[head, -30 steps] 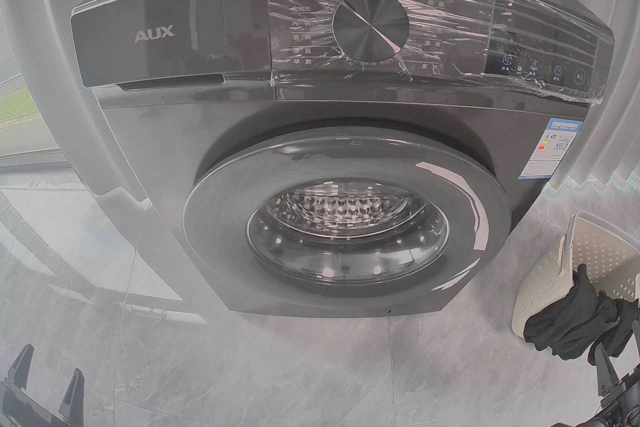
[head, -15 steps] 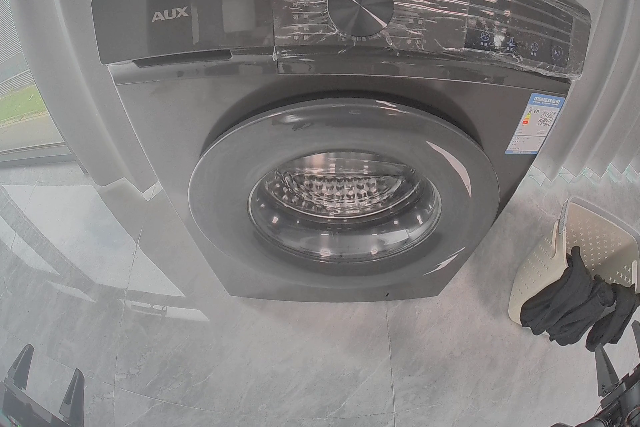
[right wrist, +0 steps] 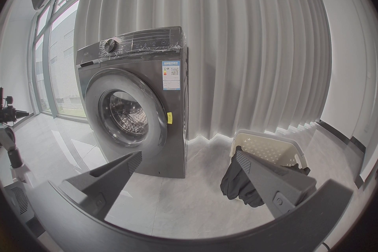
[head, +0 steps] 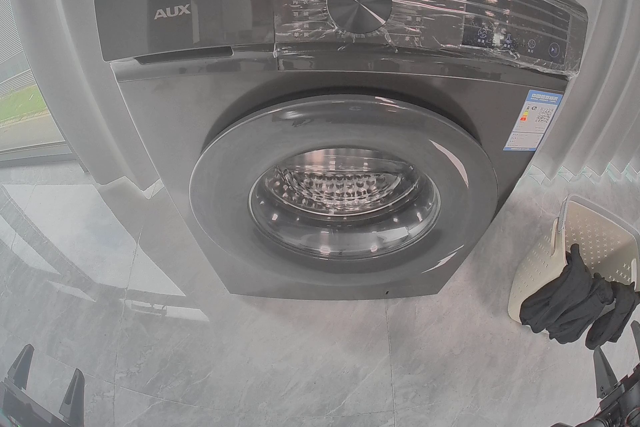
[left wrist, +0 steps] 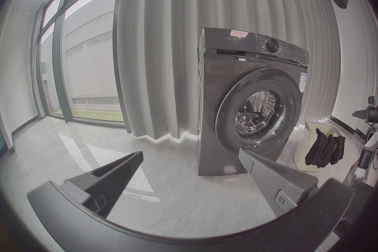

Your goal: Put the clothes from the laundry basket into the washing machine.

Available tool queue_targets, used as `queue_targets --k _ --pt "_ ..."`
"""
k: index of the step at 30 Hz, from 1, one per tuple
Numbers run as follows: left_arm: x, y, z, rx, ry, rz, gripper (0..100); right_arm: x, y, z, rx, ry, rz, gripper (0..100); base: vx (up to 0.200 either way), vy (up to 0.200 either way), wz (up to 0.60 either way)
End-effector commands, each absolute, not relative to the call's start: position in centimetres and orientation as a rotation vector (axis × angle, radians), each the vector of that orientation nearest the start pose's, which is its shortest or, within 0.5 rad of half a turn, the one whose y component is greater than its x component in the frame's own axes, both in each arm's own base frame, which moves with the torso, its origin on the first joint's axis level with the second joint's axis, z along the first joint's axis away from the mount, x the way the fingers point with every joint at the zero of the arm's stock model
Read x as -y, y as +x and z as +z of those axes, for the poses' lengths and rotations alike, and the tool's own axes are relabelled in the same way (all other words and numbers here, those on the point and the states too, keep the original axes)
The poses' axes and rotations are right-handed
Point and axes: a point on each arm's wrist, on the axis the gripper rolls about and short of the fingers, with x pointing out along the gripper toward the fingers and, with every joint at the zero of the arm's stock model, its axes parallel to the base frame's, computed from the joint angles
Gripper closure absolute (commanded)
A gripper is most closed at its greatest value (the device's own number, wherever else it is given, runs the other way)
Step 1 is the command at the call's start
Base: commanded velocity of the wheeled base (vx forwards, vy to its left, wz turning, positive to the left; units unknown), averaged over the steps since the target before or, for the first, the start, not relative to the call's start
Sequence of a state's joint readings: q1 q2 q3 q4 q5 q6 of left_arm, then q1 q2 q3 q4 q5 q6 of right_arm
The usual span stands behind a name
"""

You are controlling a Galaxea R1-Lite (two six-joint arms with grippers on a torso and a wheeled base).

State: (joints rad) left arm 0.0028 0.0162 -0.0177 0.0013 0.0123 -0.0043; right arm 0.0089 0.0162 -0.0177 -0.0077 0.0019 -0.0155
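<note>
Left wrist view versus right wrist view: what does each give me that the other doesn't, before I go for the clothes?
Left wrist view: the left gripper, open, and the top of the washing machine with a pale sticker.
Right wrist view: the right gripper, open, the machine's right side panel, a small yellow sticker, and the perforated inner wall of the laundry basket.
Both: the round door shut, dark clothes draped over the basket's rim, and the curtain behind.
</note>
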Motion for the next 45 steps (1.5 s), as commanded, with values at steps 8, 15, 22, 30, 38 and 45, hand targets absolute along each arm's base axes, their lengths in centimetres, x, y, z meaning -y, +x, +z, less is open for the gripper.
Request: queue_targets --k 8,15,22,30,38,45 --pt "0.0 -2.2 7.6 -0.005 -0.003 0.017 0 -0.1 -3.5 16.3 0.166 -0.004 0.161 0 0.000 0.000 0.00" --pt "0.0 -2.2 7.5 -0.006 -0.003 0.017 0 -1.2 3.4 18.9 -0.140 0.007 0.427 0 0.000 0.000 0.00" --pt "0.0 -2.2 7.6 -0.005 -0.003 0.015 0 -3.7 9.9 19.2 -0.310 0.020 0.560 0 0.000 0.000 0.00" --pt "0.0 -2.2 7.6 -0.005 -0.003 0.015 0 -5.5 15.2 20.4 -0.338 0.080 0.616 0 0.000 0.000 0.00" --pt "0.0 -2.2 7.6 -0.005 -0.003 0.017 0 -7.1 19.1 21.5 -0.382 0.162 0.630 0 0.000 0.000 0.00" --pt "0.0 -2.2 7.6 -0.005 -0.003 0.015 0 -7.6 22.4 21.5 -0.327 0.164 0.609 0 0.000 0.000 0.00"
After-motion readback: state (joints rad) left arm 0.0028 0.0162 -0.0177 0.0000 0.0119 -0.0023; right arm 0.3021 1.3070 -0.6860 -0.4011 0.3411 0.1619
